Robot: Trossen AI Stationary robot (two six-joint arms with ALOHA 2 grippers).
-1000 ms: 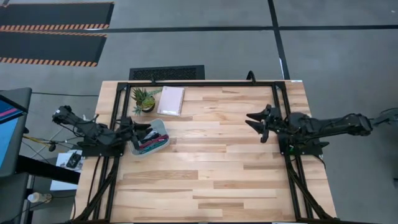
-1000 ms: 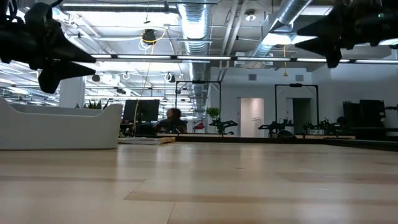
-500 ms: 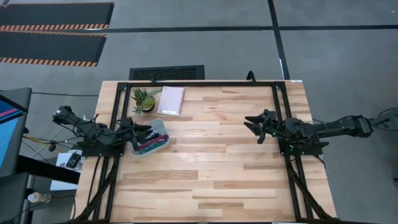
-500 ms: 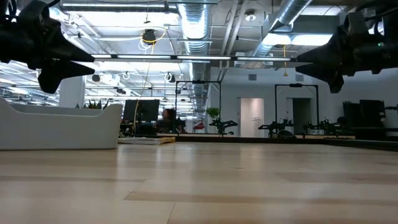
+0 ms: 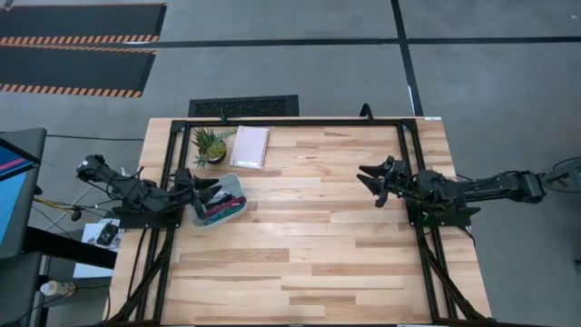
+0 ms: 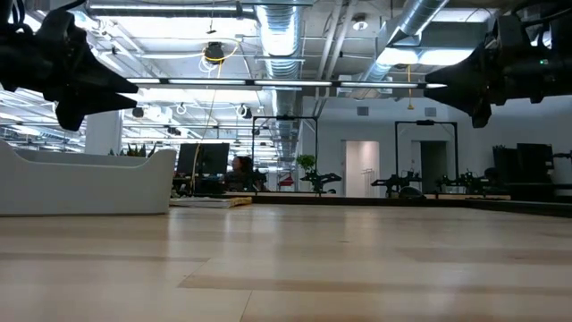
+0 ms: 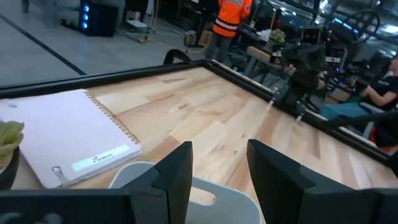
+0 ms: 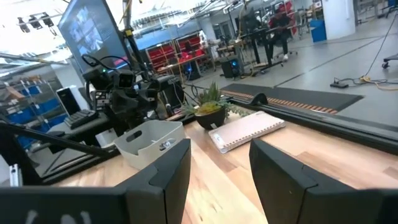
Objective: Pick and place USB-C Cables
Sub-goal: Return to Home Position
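The cable bundles lie together in the pale tray (image 5: pixel 227 202) at the table's left side. Magenta (image 5: pixel 221 215), teal (image 5: pixel 233 207) and black (image 5: pixel 218 199) strands show there; the white one I cannot make out. My left gripper (image 5: pixel 216 189) hovers open over the tray's left end, and the tray's rim (image 7: pixel 208 191) shows just below its fingers (image 7: pixel 176 174). My right gripper (image 5: pixel 361 175) is open in the air over the table's right half, pointing left toward the tray (image 8: pixel 152 140). In the low view, the tray wall (image 6: pixel 85 183) hides the cables.
A white spiral notebook (image 5: pixel 250 146) and a small potted plant (image 5: pixel 210 144) stand at the far edge behind the tray. Bare wood stretches between the two grippers and toward the near edge. A black frame (image 5: pixel 404 154) borders the table. People show in the room beyond.
My right gripper has come down a little and stays open, still pointing left. My left gripper and the tray have kept still.
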